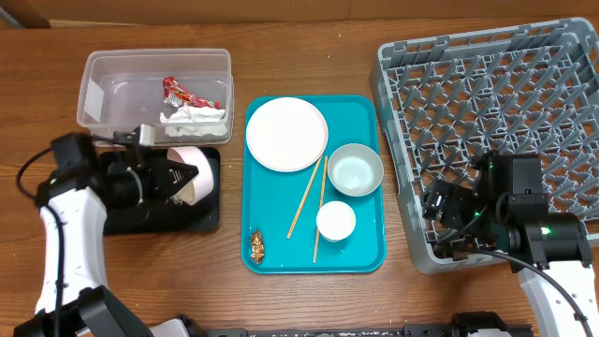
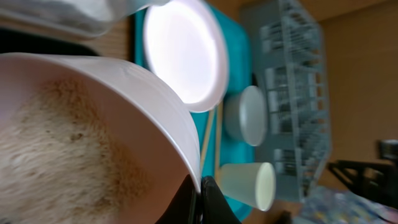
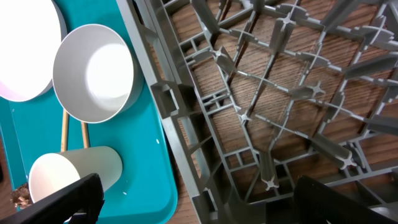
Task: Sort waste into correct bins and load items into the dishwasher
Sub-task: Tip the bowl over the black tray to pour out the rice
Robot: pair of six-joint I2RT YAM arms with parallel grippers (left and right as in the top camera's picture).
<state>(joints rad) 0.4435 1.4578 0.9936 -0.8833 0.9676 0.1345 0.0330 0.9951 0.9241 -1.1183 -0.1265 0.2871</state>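
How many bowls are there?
2. A pale bowl on the teal tray beside the plate; a white bowl tipped over the black tray, in the left claw.

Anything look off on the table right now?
Only the bowl: the left gripper holds it tipped on its side over the black tray, a grainy residue inside. A brown scrap lies on the teal tray. Nothing looks spilled or broken.
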